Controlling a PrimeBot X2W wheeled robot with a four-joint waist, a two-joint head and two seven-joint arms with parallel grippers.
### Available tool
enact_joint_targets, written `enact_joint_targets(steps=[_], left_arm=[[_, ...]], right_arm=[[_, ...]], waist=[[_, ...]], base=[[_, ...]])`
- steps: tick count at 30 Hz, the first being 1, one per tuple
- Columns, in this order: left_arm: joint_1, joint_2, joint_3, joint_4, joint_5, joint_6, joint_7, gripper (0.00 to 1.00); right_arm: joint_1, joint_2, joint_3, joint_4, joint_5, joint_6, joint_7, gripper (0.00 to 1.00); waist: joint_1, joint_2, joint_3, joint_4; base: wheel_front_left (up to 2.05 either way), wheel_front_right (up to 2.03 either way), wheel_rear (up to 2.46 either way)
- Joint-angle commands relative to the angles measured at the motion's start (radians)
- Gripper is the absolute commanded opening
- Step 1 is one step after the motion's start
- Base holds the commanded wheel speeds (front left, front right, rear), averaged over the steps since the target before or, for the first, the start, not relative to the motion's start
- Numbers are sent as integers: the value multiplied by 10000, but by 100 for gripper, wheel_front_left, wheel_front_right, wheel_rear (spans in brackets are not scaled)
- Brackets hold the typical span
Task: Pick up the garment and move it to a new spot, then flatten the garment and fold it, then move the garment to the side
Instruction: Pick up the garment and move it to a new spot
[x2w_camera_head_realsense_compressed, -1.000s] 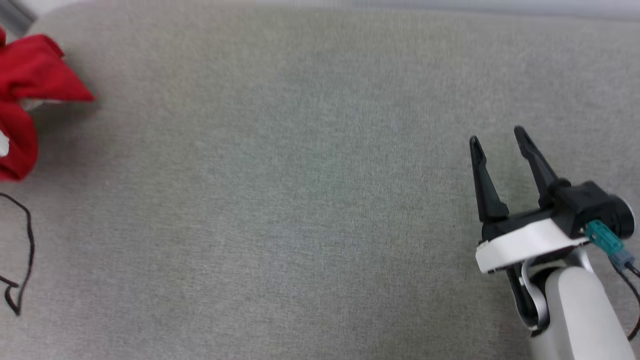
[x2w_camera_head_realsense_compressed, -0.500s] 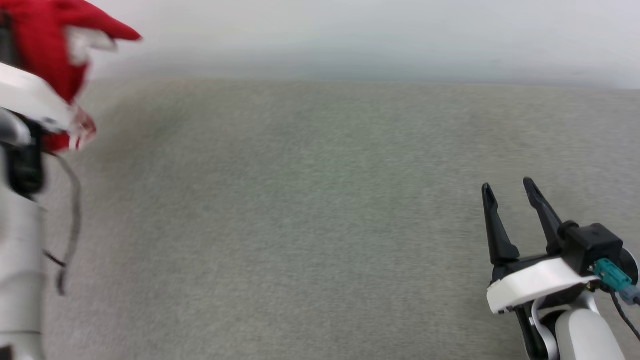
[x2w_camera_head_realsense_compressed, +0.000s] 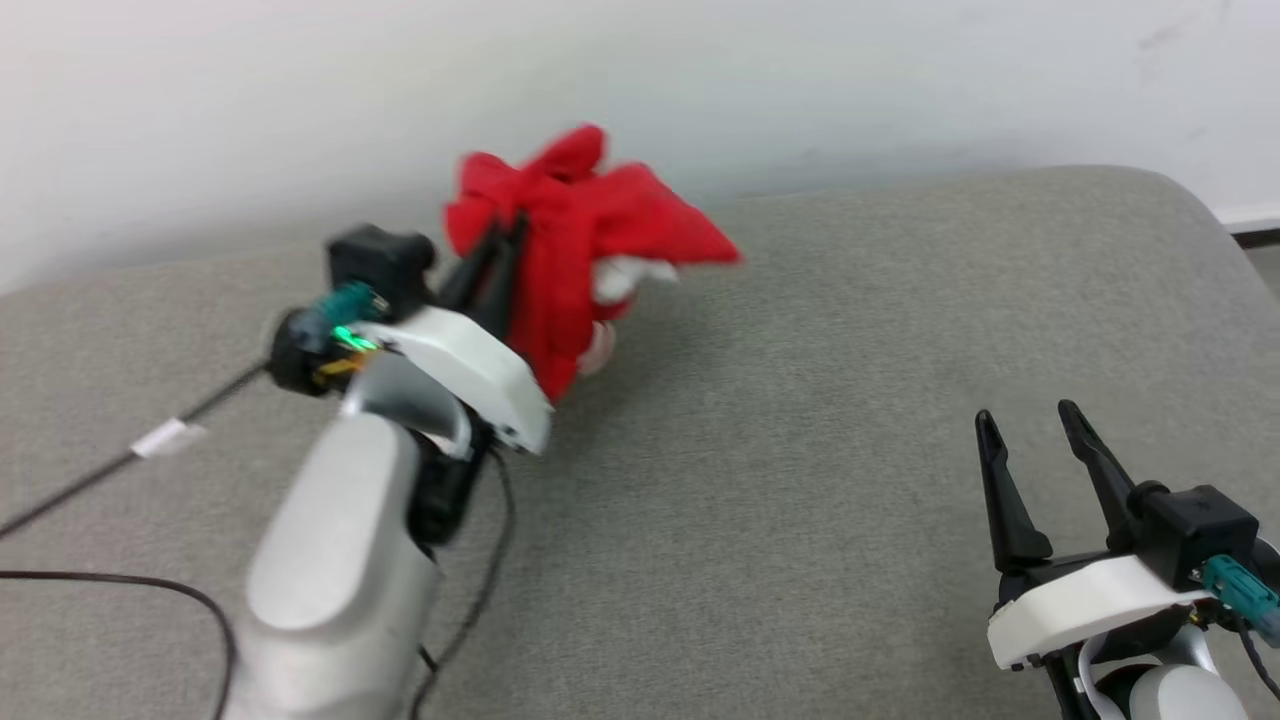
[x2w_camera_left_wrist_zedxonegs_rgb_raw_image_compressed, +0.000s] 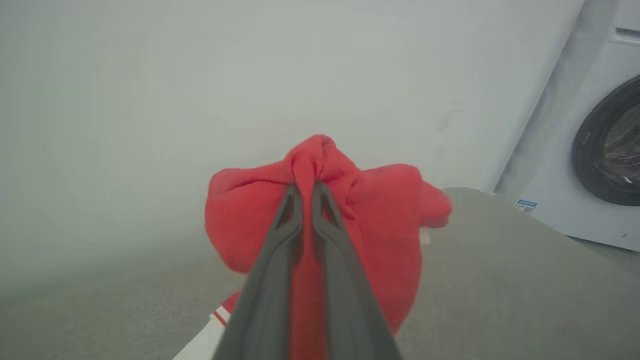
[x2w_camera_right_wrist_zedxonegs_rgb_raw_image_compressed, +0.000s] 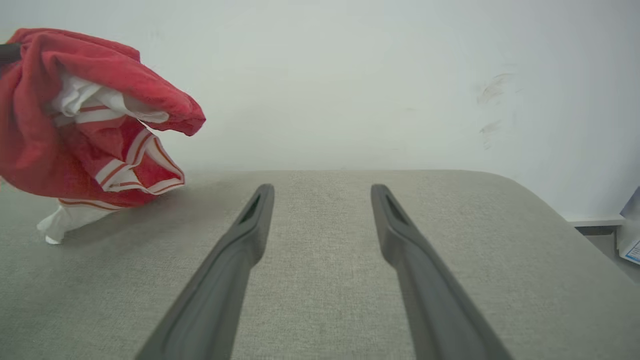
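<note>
Swung in from the left edge of the head view, the left claw (x2w_camera_head_realsense_compressed: 508, 232) and the garment (x2w_camera_head_realsense_compressed: 575, 225) now sit left of centre, near the far edge of the worktop (x2w_camera_head_realsense_compressed: 800, 450). The camera has tilted too, so part of that shift is the view's own.

The left claw is pinched tight on a fold of red cloth at the top of the bundle, and its two fingers almost meet in the left wrist view. The garment hangs from it in a crumpled bunch. It is red outside, with a white sleeve and striped trim showing underneath on the side facing the right claw (x2w_camera_head_realsense_compressed: 1027, 412). Its lowest white tip seems to brush the worktop, though blur makes that hard to settle.

The right claw holds nothing. Its fingers are spread wide over the near right of the worktop, well apart from the garment.

A pale wall (x2w_camera_head_realsense_compressed: 700, 80) stands behind, and a washing machine (x2w_camera_left_wrist_zedxonegs_rgb_raw_image_compressed: 600, 150) shows past the worktop's corner. A black cable (x2w_camera_head_realsense_compressed: 100, 580) trails across the worktop at the left.
</note>
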Motion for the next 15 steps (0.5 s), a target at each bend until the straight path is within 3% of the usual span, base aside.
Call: enact_joint_targets(steps=[1, 7, 12, 13, 14, 15], left_arm=[[379, -234, -225, -77, -48, -43, -73, 0], [2118, -755, -1327, -2, -148, -98, 72, 0], [3326, -846, -1888, 127, -282, -107, 421, 0], [3519, -872, -1992, 103, -348, -119, 499, 34], [3580, -889, -2081, 8, -298, -113, 456, 77], [3630, -882, -2102, -88, -225, -50, 349, 100]], right_arm=[[125, 15, -15, -85, 71, -3, 35, 100], [227, 14, -57, -225, 173, -3, 40, 100], [179, 15, -60, -253, 203, -3, 11, 100], [166, 15, -74, -271, 206, -3, 8, 100], [144, 14, -114, -290, 203, -3, -9, 100], [126, 12, -134, -290, 213, -3, -13, 100]], waist=[[2, 0, 77, -256], [2, 0, 315, -336], [2, 0, 430, -204], [2, 0, 468, -147], [2, 0, 505, -76], [2, 0, 507, -1]], base=[[0, 0, 0], [0, 0, 0], [0, 0, 0], [0, 0, 0], [0, 0, 0], [0, 0, 0]])
